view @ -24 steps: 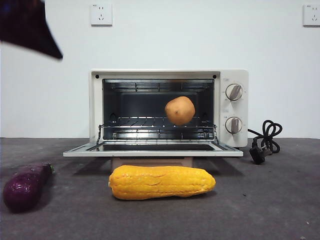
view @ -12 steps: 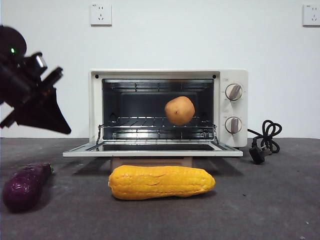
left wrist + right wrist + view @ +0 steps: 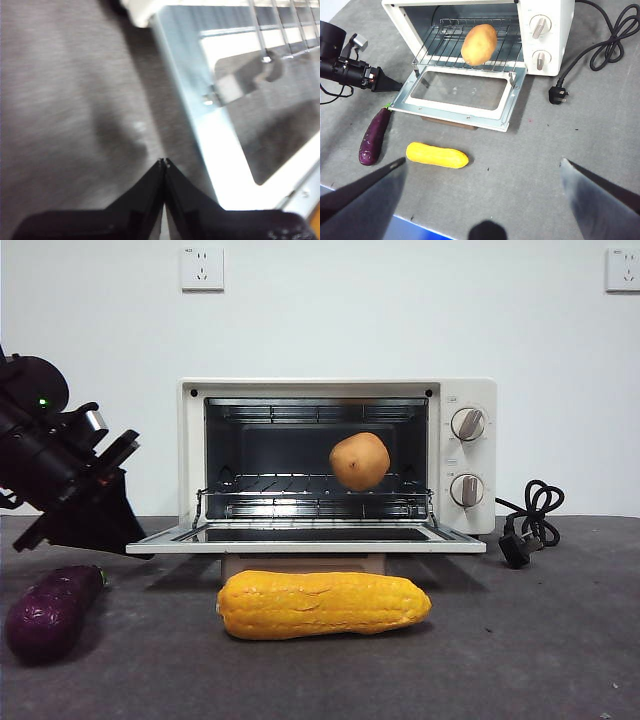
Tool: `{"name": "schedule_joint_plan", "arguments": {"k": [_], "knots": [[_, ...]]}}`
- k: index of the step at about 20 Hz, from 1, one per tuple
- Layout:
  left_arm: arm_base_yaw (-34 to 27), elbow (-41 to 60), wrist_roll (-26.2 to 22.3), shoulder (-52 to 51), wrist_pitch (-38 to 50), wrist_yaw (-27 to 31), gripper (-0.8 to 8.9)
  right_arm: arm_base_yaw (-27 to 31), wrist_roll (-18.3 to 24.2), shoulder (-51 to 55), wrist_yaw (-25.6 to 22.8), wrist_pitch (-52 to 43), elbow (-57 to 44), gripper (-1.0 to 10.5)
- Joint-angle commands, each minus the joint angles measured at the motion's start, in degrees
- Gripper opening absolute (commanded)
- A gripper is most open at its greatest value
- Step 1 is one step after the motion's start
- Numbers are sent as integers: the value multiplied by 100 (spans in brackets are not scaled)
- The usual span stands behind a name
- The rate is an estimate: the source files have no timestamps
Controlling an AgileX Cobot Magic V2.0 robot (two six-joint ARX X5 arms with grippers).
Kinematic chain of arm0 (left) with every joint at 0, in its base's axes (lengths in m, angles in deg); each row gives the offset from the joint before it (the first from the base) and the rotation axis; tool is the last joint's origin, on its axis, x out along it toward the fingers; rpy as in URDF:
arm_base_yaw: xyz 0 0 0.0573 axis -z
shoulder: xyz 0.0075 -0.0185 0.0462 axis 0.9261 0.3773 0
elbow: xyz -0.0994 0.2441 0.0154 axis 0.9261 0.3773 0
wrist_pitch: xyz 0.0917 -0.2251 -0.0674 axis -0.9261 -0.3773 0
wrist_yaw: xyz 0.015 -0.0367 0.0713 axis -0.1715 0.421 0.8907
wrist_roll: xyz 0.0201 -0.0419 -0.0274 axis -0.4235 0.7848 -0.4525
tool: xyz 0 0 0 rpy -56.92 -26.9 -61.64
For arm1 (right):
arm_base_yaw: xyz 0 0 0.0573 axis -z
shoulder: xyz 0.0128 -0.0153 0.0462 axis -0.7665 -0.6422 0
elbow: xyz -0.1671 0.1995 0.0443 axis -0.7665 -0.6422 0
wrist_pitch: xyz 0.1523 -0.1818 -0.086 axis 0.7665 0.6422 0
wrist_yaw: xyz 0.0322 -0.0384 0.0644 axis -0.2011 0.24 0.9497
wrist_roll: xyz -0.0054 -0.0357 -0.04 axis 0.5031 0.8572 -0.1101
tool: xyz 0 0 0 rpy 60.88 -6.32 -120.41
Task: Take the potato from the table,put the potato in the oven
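Your potato [image 3: 360, 461] rests on the rack inside the open oven [image 3: 460, 390]. It looks firm, smooth and rollable; grip across its middle. Left end effector [image 3: 164, 162], pinched closed, is beside the door [image 3: 305, 543]. Right end effector [image 3: 482, 172] spread wide, empty.

The left gripper [image 3: 163, 162] hangs low with jaws pressed together, though its view is blurred, while the right gripper [image 3: 482, 167] hovers high, jaws spread wide.
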Motion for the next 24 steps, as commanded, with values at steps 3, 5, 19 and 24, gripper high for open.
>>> {"name": "schedule_joint_plan", "arguments": {"k": [3,5,19,24], "knots": [[153,63,109,219,153,-92,-9,-13,-39,13,-7,-37,-2,505],[184,63,114,219,166,-247,-9,-13,-37,13,-13,-37,-2,505],[85,61,1047,219,992,-1451,-8,-13,-37,13,-15,-37,-2,505],[-72,61,1434,168,1419,-1633,-8,-13,-37,13,-20,-37,-2,505]]}}
